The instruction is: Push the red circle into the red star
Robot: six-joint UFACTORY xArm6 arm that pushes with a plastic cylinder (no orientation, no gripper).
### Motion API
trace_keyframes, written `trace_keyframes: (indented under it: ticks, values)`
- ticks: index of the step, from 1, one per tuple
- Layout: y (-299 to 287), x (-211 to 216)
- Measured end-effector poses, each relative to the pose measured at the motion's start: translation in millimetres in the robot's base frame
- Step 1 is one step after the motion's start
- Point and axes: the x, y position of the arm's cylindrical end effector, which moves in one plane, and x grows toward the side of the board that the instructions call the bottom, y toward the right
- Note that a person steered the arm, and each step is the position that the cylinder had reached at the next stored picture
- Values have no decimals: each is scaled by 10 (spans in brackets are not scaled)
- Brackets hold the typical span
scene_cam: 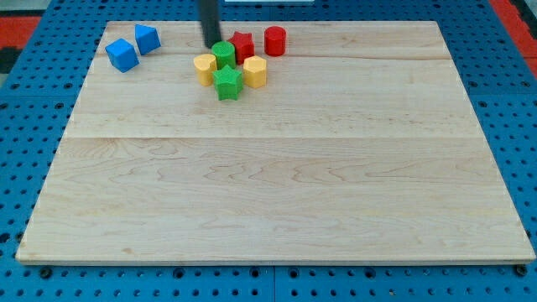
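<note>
The red circle stands near the view's top, just right of the red star, with a small gap between them. My tip is at the end of the dark rod coming down from the view's top. It sits just left of the green circle and left of the red star, on the far side of the star from the red circle.
A green star, a yellow block and a yellow hexagon cluster just below the red star. Two blue blocks lie at the view's top left. The wooden board rests on a blue pegboard.
</note>
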Motion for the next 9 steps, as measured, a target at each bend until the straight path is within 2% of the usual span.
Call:
trace_keyframes:
  ticks: [2, 3, 4, 5, 7, 9]
  values:
    - [860, -66]
    - [948, -432]
    - [1593, -281]
    - [1637, -151]
    - [766, -98]
    - [512, 311]
